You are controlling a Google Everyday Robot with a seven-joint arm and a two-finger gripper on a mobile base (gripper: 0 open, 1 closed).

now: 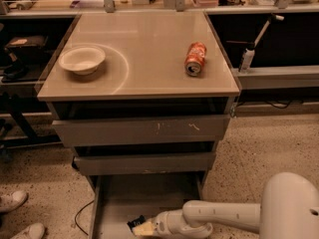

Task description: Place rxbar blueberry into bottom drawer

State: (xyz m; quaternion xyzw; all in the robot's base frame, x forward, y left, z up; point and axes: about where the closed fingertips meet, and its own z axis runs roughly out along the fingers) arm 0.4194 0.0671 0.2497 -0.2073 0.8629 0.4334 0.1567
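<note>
The bottom drawer (124, 198) is pulled out below the two upper grey drawers, showing a plain grey floor. My gripper (142, 228) reaches in from the right, low over the drawer's front part. A dark navy rxbar blueberry (135, 222) sits at its pale fingertips, just above or on the drawer floor; I cannot tell whether it touches the floor. My white arm (224, 215) stretches in from the lower right.
An orange soda can (195, 59) lies on its side on the cabinet top (149, 34), a white bowl (81, 59) to its left. A spray bottle (246, 59) stands on the right shelf. White shoes (15, 203) and a cable (82, 210) are on the floor at left.
</note>
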